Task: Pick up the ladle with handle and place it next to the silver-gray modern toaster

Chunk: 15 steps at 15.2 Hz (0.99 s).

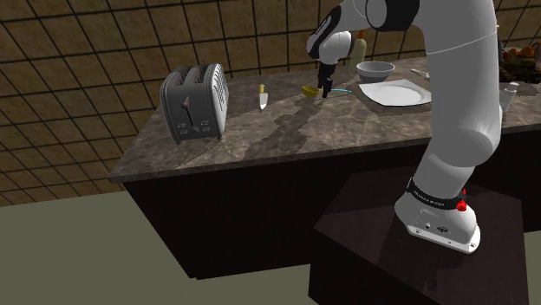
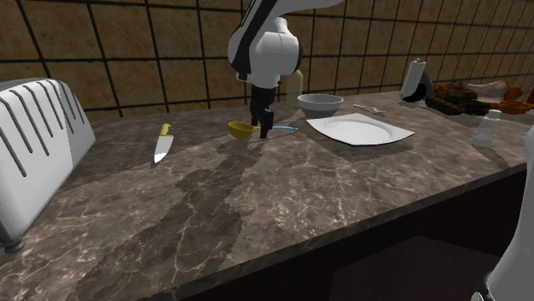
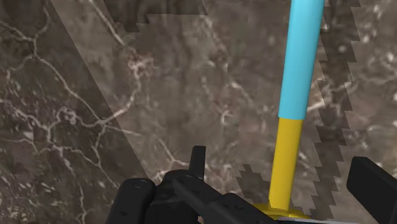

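**Fingers astride the ladle's handle**

A dark marbled counter (image 1: 286, 139) runs under a tiled wall (image 1: 87, 52). Nearest stands the toaster (image 1: 195, 102), then a knife (image 1: 263, 98), then the ladle (image 1: 310, 89), lying flat and well apart from the toaster. The gripper (image 3: 283, 167) is spread, one finger on each side of the handle (image 3: 299, 57), not clasping it. The ladle looks light, stiff and probably slick (a thin round shaft). It is best pinched near the scoop (image 2: 240, 129).

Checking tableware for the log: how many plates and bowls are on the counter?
2: a white plate beside the ladle, and a grey bowl just behind the plate. The food heap at the counter's far end may hide another.
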### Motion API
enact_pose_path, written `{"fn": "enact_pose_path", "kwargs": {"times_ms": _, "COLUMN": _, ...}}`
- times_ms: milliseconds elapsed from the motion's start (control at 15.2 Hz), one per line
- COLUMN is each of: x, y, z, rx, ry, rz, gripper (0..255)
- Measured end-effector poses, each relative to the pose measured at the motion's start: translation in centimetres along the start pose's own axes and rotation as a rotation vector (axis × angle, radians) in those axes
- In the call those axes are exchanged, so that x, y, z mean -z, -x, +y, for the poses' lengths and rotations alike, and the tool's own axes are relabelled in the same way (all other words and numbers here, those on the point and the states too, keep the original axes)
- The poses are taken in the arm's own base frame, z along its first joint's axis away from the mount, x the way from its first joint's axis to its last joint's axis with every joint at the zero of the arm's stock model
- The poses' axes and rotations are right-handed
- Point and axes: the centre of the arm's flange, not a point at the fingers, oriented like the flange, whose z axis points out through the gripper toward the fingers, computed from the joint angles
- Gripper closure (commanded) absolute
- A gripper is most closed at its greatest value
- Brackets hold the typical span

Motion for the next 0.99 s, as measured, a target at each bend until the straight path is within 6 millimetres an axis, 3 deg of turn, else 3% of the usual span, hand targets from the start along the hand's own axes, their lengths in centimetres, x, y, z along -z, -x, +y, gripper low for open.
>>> {"fn": "enact_pose_path", "kwargs": {"times_ms": 132, "x": -0.01, "y": 0.0, "z": 0.0, "rx": 0.0, "ry": 0.0, "rz": 0.0, "gripper": 0}}
{"fn": "enact_pose_path", "kwargs": {"times_ms": 198, "x": -0.01, "y": 0.0, "z": 0.0, "rx": 0.0, "ry": 0.0, "rz": 0.0, "gripper": 255}}
{"fn": "enact_pose_path", "kwargs": {"times_ms": 990, "x": 0.62, "y": -0.11, "z": 0.03, "rx": 0.0, "ry": 0.0, "rz": 0.0, "gripper": 255}}
